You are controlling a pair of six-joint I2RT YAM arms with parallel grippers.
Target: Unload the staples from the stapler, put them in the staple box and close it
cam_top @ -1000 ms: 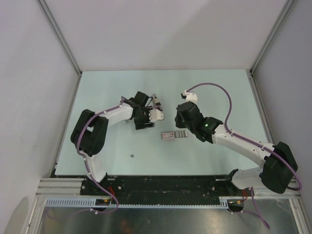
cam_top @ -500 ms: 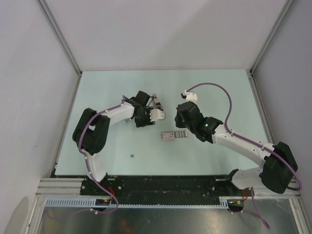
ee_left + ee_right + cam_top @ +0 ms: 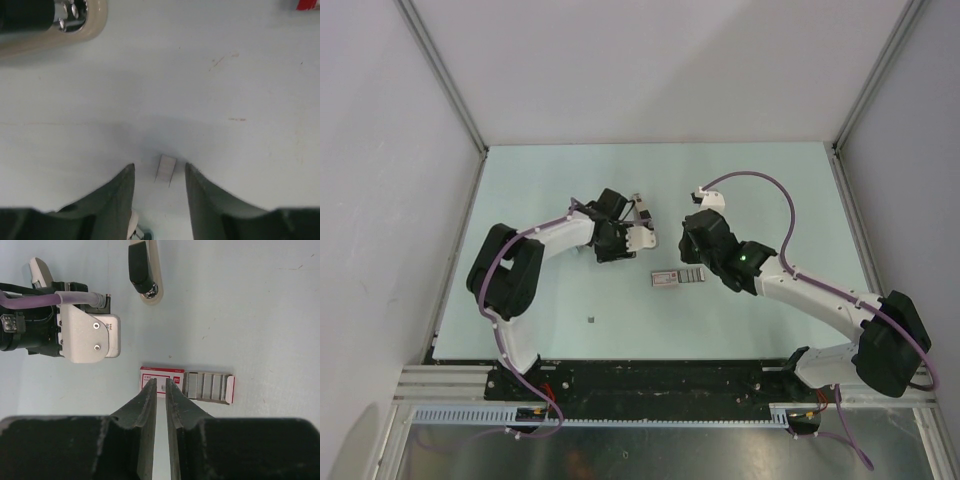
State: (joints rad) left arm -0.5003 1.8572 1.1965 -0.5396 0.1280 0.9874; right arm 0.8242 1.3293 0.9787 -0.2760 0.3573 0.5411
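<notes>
The stapler [image 3: 145,270], beige with a dark part, lies on the table; it also shows in the left wrist view [image 3: 45,25] and as a thin shape in the top view [image 3: 638,207]. My left gripper [image 3: 160,172] is open, low over the table, near the stapler. A short grey strip of staples [image 3: 165,169] lies flat between its fingertips, untouched. In the top view the left gripper [image 3: 618,243] hides the strip. My right gripper [image 3: 161,385] is shut and empty, hovering over a staple box.
A red-and-white staple box [image 3: 175,376] with its grey segmented tray [image 3: 207,387] slid out lies between the arms, also in the top view [image 3: 677,278]. A tiny dark bit [image 3: 591,320] lies nearer the front edge. Grey walls enclose the table.
My left wrist has shifted slightly above the table. The right arm, the stapler and the staple box have not moved.
</notes>
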